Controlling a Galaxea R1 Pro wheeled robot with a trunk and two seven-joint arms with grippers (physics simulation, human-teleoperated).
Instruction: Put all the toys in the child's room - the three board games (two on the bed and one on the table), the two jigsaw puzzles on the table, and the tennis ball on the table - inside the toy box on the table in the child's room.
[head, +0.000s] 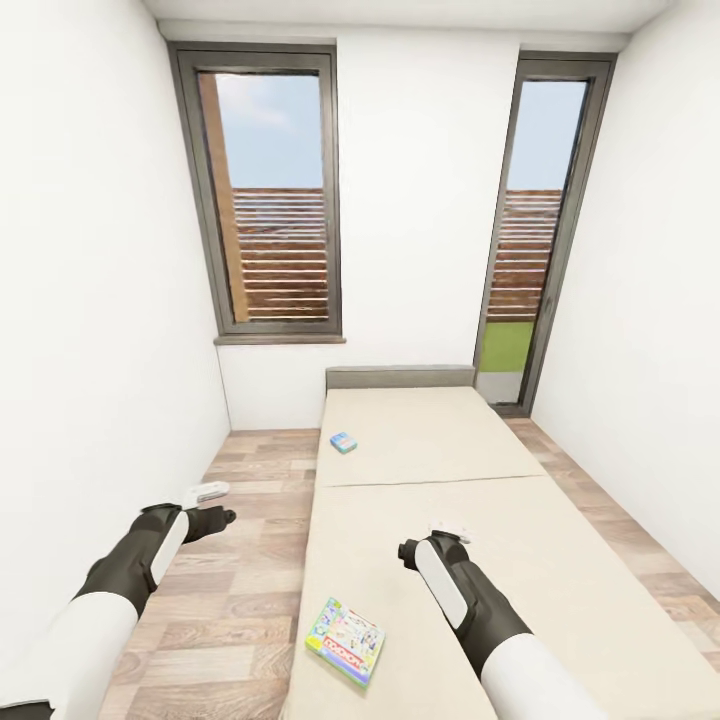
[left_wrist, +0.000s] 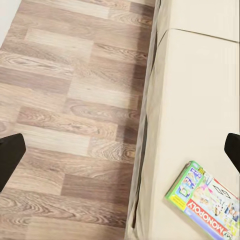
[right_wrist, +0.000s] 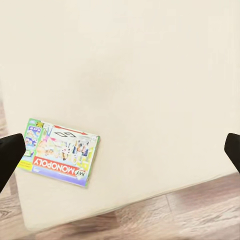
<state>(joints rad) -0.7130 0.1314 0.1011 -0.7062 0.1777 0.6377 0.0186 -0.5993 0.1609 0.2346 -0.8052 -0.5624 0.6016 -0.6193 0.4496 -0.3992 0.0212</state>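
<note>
1. Head view: the bed (head: 440, 500) runs lengthwise away from the robot to the far white wall, its grey headboard (head: 400, 377) under the space between two tall dark-framed windows. A small blue game (head: 344, 442) lies on the bed's far half, near its left edge. A white and green game (head: 346, 640) with a red banner lies flat on the near half, by the near left corner, turned askew to the bed's edges. The left arm reaches out over the wood floor (head: 240, 560) beside the bed; the left gripper (head: 222, 518) is a dark tip, too small to tell whether it is spread. The right arm reaches over the bed, the right gripper (head: 408, 552) hanging past the white and green game, apart from it; its spread cannot be told here either.

2. Left wrist view: the left gripper (left_wrist: 120, 150) is spread wide, one dark fingertip at each side of the frame, with nothing between them. Below lie the floor planks and the bed's long edge; the white and green game (left_wrist: 206, 201) rests on the mattress near that edge.

3. Right wrist view: the right gripper (right_wrist: 120, 150) is likewise spread wide and holds nothing. The white and green game (right_wrist: 61, 152) lies flat on the bed near its corner, closer to one fingertip, untouched.
</note>
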